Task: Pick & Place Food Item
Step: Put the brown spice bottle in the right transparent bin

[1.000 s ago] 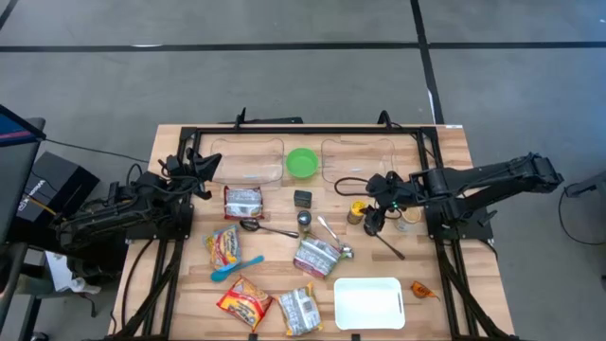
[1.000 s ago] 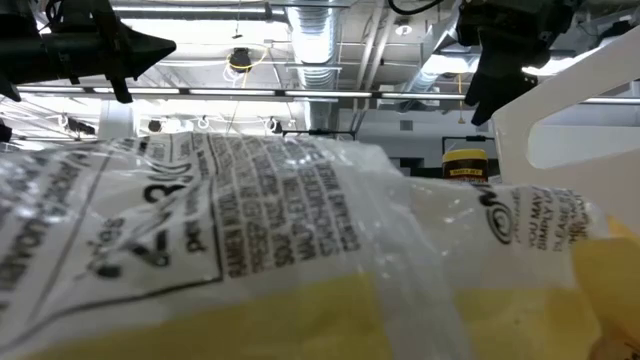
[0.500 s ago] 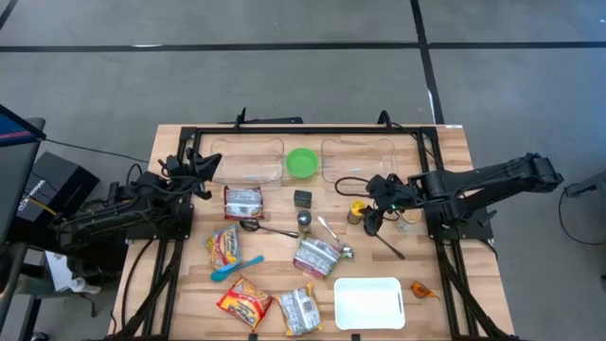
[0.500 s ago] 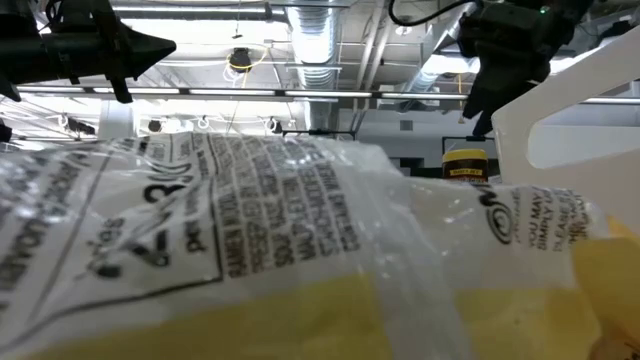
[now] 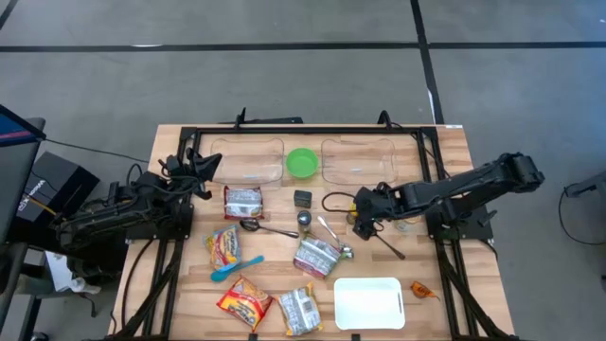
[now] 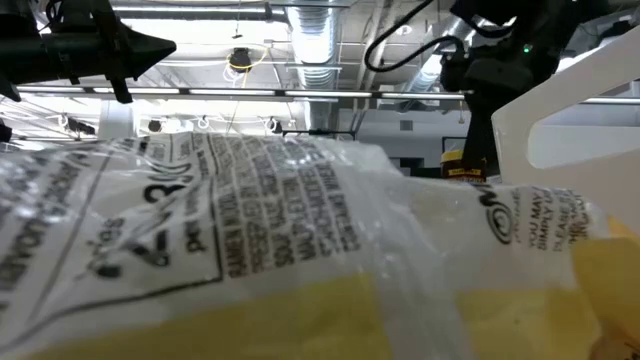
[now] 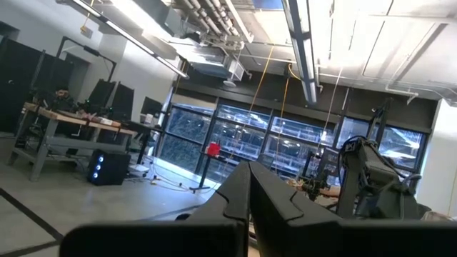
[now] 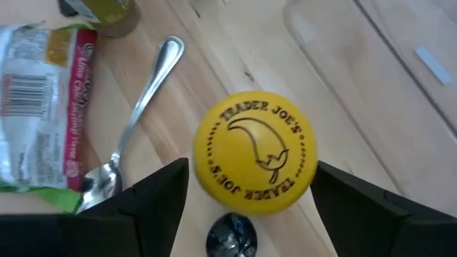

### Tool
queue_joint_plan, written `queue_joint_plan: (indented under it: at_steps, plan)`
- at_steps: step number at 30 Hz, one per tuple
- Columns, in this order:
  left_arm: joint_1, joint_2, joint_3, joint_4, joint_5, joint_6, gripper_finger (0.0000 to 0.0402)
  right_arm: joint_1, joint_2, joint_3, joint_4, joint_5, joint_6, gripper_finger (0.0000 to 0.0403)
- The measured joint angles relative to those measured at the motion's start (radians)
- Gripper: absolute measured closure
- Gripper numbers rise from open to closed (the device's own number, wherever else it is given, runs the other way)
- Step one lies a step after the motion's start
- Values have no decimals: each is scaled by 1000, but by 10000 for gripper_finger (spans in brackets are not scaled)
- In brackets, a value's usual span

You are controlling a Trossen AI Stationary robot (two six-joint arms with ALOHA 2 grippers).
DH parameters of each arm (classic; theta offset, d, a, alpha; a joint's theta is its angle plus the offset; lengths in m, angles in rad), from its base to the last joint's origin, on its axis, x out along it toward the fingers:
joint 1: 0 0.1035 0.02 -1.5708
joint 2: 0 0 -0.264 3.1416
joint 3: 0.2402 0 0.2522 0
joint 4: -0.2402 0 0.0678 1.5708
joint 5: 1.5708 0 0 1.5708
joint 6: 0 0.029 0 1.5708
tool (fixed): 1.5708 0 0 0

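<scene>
While the left gripper (image 5: pixel 206 163) waits shut at the table's left edge, holding nothing, the right gripper (image 5: pixel 363 212) hangs straight over the yellow-lidded jar (image 8: pixel 258 151), its fingers spread wide either side of the lid and gripping nothing yet. Going by its printed cap, this jar looks like a stiff, fairly heavy container with a smooth, possibly slippery lid, so I judge the safest hold is across the lid's rim or the body just under it, squeezed squarely. It stands upright right of the table's middle, near 1 clear tray (image 5: pixel 358 157). Left of it lie a metal spoon (image 8: pixel 134 123) and a green-edged food packet (image 8: pixel 43 107); a dark round utensil end (image 8: pixel 231 235) sits just beside the jar, and could get nudged on descent.
</scene>
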Motion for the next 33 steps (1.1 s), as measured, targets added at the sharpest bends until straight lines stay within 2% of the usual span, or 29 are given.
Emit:
queue_joint_plan:
  at_steps: [15,25,33]
  plan:
    - [0,0,0,0,0,0,402,-22,15,0,38,-1,0,121]
    - [0,0,0,-1,0,0,402,-22,98,1,68,-1,-1,122]
    - [0,0,0,-1,0,0,402,-22,89,2,71,5,-1,123]
